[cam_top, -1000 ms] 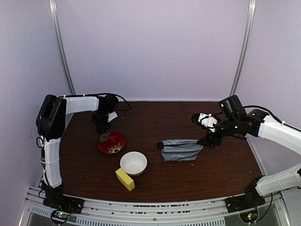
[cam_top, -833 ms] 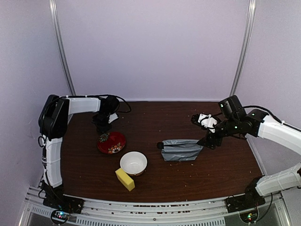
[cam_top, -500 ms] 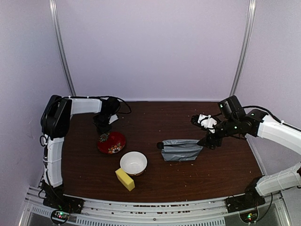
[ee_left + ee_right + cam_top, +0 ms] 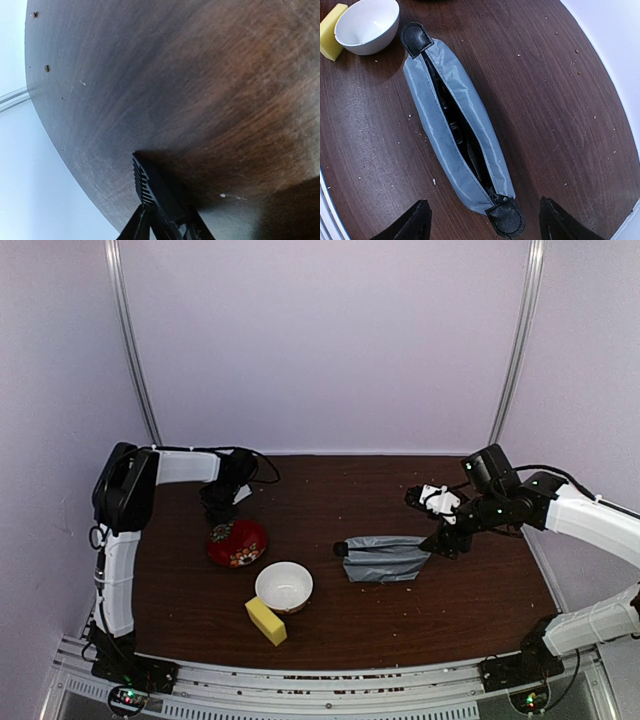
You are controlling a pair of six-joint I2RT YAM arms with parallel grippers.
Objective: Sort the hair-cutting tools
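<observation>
Two robot arms reach over one dark brown wooden table ringed by pale walls.

The left gripper is clenched on one slim flat black comb. The comb sticks out past the fingertips, its fine teeth showing along one edge. It points down at the wood near the table's curved far-left rim, with a shadow right beneath it. Whether its tip touches the wood cannot be told. From above, this gripper hangs just behind one red patterned round plate.

Near the middle of the table lies one grey fabric pouch with a black leather tab at each end. Its zip is open along the whole length. Dark items lie inside, too shadowed to count or identify.

The right gripper hovers over the pouch's right end, released. Its two black fingers are spread wide, one on each side of the end tab, and hold nothing.

Beyond the pouch's other end sits one white ceramic bowl. One yellow rectangular sponge lies just beside it, towards the near edge.
</observation>
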